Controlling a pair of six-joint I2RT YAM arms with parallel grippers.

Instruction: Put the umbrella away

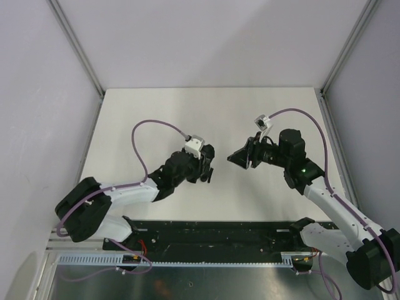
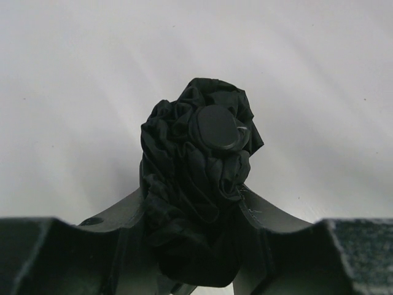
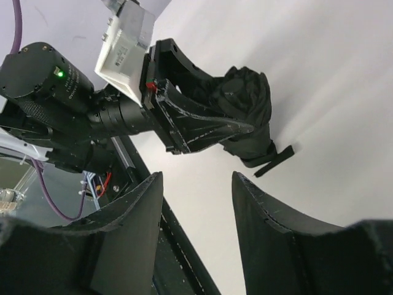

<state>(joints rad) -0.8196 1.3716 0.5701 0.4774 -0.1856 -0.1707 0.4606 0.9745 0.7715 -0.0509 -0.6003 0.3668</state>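
The umbrella is a folded black bundle of crumpled fabric with a round black cap at its end. My left gripper is shut on it, one jaw on each side of the fabric. The right wrist view shows the same umbrella in the left gripper's fingers, held above the white table with a short black strap hanging below it. My right gripper stands open and empty, a short way from the umbrella and facing it. From above, the left gripper and right gripper face each other mid-table.
The white table is enclosed by pale walls with metal posts at the back corners. A black base plate runs along the near edge between the arm bases. Purple cables loop over both arms.
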